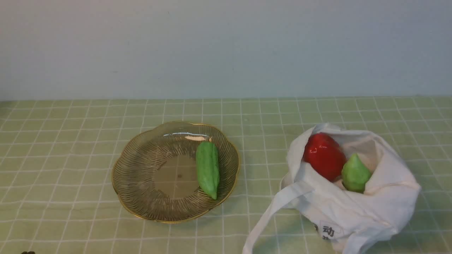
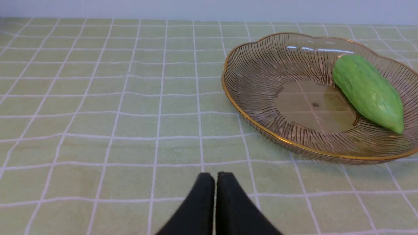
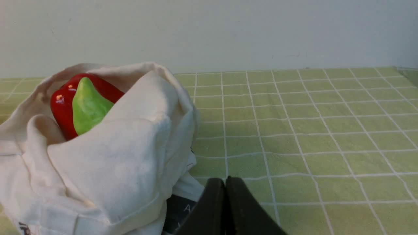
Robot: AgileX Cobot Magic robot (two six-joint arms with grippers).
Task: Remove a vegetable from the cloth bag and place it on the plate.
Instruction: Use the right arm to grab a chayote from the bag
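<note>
A light green gourd (image 1: 207, 169) lies in the right half of the brownish glass plate (image 1: 141, 176); both show in the left wrist view, the gourd (image 2: 367, 91) and the plate (image 2: 254, 81). The white cloth bag (image 1: 356, 208) stands at the right, mouth open, holding a second green gourd (image 1: 355, 174) and a glossy red pepper (image 1: 324, 155). The right wrist view shows the bag (image 3: 114, 156), that gourd (image 3: 86, 107) and the pepper (image 3: 62, 107). My left gripper (image 2: 215, 176) is shut and empty, near the table, short of the plate. My right gripper (image 3: 225, 181) is shut and empty beside the bag.
A green cloth with a white grid (image 1: 70, 141) covers the table, a plain wall behind. The bag's strap (image 1: 268, 218) trails toward the front edge. A dark tip of the left arm (image 1: 27, 252) shows at the bottom left.
</note>
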